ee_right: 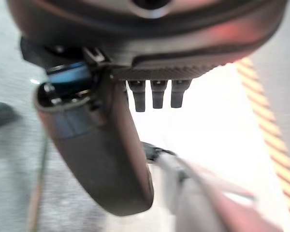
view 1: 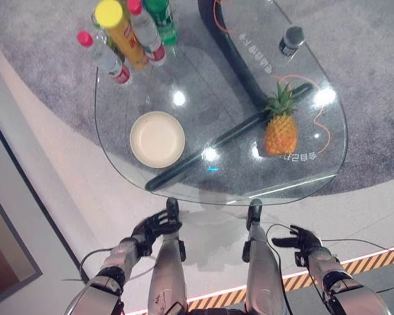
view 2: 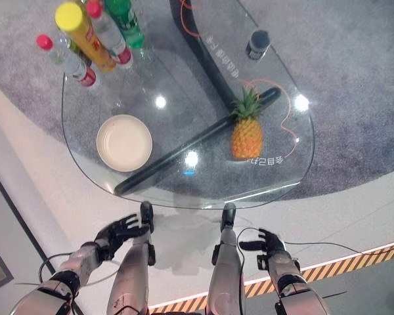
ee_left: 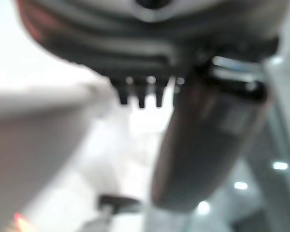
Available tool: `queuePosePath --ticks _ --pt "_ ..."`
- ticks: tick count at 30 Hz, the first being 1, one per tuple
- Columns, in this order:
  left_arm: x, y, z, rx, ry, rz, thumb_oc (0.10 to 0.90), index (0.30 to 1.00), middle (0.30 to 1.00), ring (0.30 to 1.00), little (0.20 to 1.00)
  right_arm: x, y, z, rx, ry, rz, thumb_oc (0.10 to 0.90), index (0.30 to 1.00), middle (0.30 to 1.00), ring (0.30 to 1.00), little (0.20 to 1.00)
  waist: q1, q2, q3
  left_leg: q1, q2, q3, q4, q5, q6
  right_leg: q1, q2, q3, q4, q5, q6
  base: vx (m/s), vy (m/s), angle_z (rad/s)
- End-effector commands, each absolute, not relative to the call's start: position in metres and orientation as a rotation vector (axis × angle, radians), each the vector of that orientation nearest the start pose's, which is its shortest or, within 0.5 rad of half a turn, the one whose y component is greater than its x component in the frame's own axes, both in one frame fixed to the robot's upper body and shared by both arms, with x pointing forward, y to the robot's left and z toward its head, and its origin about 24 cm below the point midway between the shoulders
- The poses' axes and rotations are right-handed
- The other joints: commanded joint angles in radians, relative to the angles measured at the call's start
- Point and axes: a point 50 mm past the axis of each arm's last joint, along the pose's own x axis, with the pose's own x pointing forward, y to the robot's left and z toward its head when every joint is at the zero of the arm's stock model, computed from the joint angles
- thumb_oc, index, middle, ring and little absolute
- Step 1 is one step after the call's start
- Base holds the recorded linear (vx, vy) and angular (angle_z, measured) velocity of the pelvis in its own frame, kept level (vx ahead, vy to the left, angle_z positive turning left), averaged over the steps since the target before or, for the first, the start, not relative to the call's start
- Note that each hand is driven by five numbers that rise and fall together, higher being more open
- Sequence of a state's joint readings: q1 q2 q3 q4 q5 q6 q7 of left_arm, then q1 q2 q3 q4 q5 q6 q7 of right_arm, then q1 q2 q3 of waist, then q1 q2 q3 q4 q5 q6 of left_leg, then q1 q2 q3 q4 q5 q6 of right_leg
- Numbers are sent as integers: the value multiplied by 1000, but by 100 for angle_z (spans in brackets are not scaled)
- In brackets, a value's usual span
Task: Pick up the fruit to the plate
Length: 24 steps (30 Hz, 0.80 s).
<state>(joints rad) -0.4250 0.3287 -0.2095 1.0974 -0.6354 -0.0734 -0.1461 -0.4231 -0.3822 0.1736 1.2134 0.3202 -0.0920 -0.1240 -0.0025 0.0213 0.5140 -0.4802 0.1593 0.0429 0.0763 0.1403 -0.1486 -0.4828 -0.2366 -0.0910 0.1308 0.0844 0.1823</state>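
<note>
while both hands hang low with fingers loosely apart, the pineapple lies ahead of the right hand, nearer than the left hand.

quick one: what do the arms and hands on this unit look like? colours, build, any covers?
Both arms are silver-grey with rounded metallic shells and dark bands at the wrists. The left hand and the right hand are dark, nearly black, each with a row of slim segmented fingers and a separate thumb. In the wrist views the thumbs look thick, smooth and dark; no white cover is visible on either thumb.
</note>
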Motion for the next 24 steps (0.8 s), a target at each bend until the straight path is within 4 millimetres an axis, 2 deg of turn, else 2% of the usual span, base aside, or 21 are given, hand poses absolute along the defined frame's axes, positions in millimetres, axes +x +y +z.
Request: queuePosePath --ticks 1,7,14,24 --pt "252 266 -72 -196 603 282 800 900 900 900 900 249 -288 -65 -197 623 -410 800 900 900 900 900 1 -27 6 -127 -40 -66 210 -101 45 -129 -14 39 97 25 -40 0 0 0" --pt "260 273 -60 -198 525 366 800 900 900 900 900 262 -289 -50 -190 538 -439 800 900 900 900 900 2 -29 6 -216 -52 -83 289 -121 52 -213 -7 44 165 11 -44 -22 -6 4" --pt "269 285 -46 -203 456 435 800 900 900 900 900 277 -292 -33 -179 449 -468 800 900 900 900 900 10 -31 6 -298 -44 -98 369 -151 57 -294 -5 43 238 -15 -47 -3 -2 1" --pt "270 291 -42 -186 449 477 800 900 900 900 900 293 -297 -10 -161 337 -500 800 900 900 900 900 16 -35 6 -340 -42 -109 394 -159 59 -334 2 34 257 -21 -54 1 0 -1"
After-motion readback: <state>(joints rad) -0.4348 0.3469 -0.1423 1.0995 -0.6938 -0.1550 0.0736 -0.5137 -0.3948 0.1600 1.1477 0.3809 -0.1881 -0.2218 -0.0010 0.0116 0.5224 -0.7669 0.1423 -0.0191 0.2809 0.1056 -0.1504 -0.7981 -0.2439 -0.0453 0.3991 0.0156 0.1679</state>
